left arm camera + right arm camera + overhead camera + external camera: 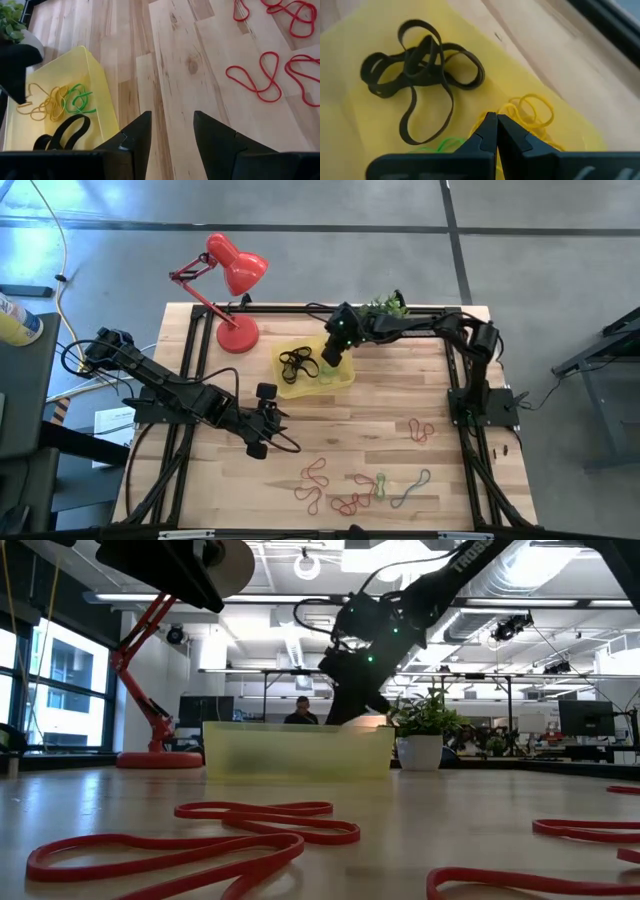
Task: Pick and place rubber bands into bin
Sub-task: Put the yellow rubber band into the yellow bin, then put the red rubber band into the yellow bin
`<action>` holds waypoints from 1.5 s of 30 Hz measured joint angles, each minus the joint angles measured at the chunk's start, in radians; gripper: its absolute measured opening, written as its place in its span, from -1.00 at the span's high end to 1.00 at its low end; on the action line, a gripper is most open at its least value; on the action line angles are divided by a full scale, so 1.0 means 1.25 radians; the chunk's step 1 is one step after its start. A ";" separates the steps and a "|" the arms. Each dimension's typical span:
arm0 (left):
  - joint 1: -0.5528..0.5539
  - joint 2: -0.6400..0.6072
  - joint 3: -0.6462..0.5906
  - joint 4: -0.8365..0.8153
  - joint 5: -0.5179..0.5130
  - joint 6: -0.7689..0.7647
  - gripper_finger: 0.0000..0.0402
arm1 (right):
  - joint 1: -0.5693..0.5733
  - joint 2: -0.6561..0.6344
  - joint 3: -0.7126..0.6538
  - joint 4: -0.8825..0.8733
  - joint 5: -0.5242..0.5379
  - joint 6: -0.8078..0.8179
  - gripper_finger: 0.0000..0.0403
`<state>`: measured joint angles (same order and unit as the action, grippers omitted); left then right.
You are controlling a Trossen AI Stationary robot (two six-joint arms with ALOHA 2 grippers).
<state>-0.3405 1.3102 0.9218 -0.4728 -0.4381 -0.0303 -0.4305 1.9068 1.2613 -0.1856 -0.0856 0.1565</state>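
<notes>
The yellow bin (296, 382) sits on the wooden worktop (380, 420) a little toward twelve o'clock from its middle, with the red lamp (232, 290) at about ten o'clock from it. Inside the bin lie a tangle of black bands (422, 65), some yellowish bands (532, 112) and a green band (80, 98).

The right gripper (333, 352) hangs over the bin's three o'clock end. Its fingers (512, 135) are clenched together on a yellowish band; the black bands lie apart from the tips, toward the bin's nine o'clock end, and the other yellowish bands lie just beside the tips.

The left gripper (268, 420) is over bare wood at about seven o'clock from the bin. Its fingers (137, 140) are spread and grip nothing. The bin lies just beyond them.

More red bands (318, 485) and a few other coloured ones (412, 486) lie loose along the worktop's six o'clock edge, well apart from both grippers, with another red band (420, 430) at about four o'clock from the bin.
</notes>
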 joint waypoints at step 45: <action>0.000 0.000 0.000 0.003 -0.006 0.027 0.32 | 0.209 -0.325 0.000 -0.317 0.056 -0.067 0.38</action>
<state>-0.3406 1.3102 0.9218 -0.4694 -0.4457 0.0031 -0.1697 1.5008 1.2610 -0.5821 -0.0152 0.0723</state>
